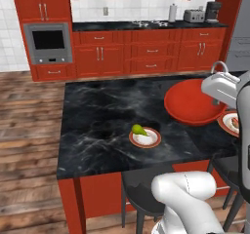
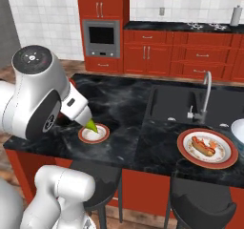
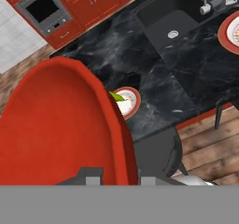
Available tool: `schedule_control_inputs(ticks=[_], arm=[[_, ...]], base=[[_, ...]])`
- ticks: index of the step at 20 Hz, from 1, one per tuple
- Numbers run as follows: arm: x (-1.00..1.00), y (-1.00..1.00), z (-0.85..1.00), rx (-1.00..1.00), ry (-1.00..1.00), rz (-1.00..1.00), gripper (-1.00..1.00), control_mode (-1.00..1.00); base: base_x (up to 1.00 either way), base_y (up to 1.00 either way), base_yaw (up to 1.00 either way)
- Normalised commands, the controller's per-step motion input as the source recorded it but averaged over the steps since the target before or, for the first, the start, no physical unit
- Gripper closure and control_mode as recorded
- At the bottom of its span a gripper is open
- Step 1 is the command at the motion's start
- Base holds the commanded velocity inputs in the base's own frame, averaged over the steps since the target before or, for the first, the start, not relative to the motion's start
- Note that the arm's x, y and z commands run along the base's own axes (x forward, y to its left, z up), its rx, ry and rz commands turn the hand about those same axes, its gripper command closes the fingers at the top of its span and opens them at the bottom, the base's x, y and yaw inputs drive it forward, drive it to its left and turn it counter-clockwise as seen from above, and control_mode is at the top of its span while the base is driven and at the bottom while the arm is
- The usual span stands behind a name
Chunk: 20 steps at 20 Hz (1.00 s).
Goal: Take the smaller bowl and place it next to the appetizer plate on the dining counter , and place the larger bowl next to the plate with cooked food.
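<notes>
Black-marble dining counter point(image 1: 97, 116) below, red smaller bowl point(image 1: 193, 101) carried above it, rim pinched in the gripper point(image 3: 120, 180), appetizer plate point(image 1: 145, 137) lying forward and below, just past the bowl's edge.

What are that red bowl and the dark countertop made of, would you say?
The red bowl looks like glazed ceramic or glossy plastic: plain, smooth, evenly coloured, with a soft sheen. The countertop looks like polished black marble, going by its white veins. Everything here is rendered, so neither is certain.
</notes>
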Motion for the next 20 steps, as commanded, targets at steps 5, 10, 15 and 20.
schedule_control_inputs(ticks=[5, 10, 15, 20], arm=[[0.0, 0.0, 0.0, 0.0, 0.0, 0.0, 1.0, 1.0], [0.23, -0.2, -0.14, -0.02, 0.01, -0.09, 1.0, -1.0], [0.14, -0.38, -0.15, 0.0, 0.0, -0.06, 1.0, -1.0], [0.01, -0.19, -0.22, 0.03, -0.05, 0.0, 1.0, -1.0]], base=[[0.43, 0.0, -0.06], [0.0, 0.0, 0.0], [0.0, 0.0, 0.0], [0.0, 0.0, 0.0]])
